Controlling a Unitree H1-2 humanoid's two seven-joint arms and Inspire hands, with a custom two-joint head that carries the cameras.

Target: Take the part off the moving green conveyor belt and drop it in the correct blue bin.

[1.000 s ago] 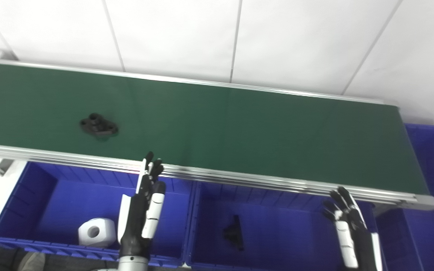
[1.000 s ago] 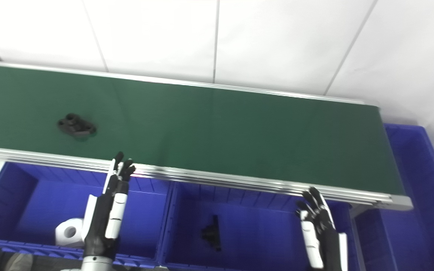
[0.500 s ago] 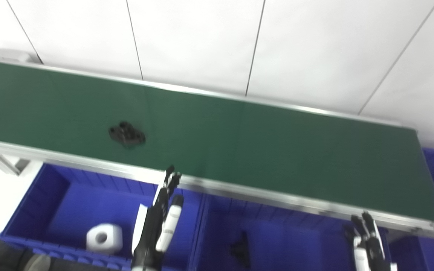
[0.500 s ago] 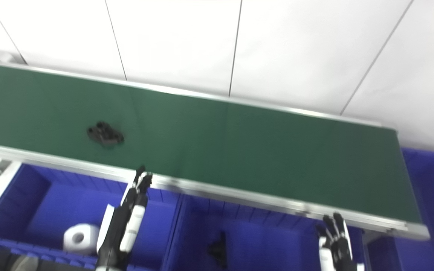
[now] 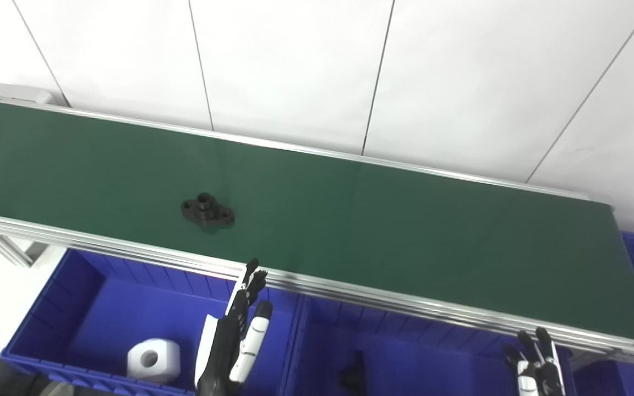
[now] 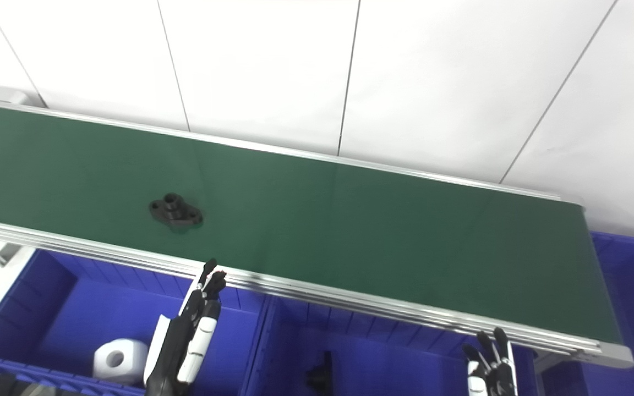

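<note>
A black flanged part [image 5: 207, 209] lies on the green conveyor belt [image 5: 377, 220], left of its middle and near the front rail. My left hand [image 5: 235, 341] hovers open over the left blue bin [image 5: 64, 308], fingertips just short of the belt's front rail, below and right of the part. My right hand [image 5: 537, 368] shows only its spread fingers at the bottom edge, open and empty, below the belt's right end. The middle blue bin [image 5: 405, 357] holds a black part [image 5: 352, 375].
A white cylindrical piece [image 5: 152, 359] rests in the left bin. Another blue bin [image 6: 633, 286] stands at the belt's right end. A white panelled wall rises behind the belt. The aluminium front rail [image 5: 350, 289] separates belt and bins.
The camera has tilted up and shifted, so the whole scene sits lower and further right. The black part has travelled rightward along the belt. Both hands stay open, lower in the picture.
</note>
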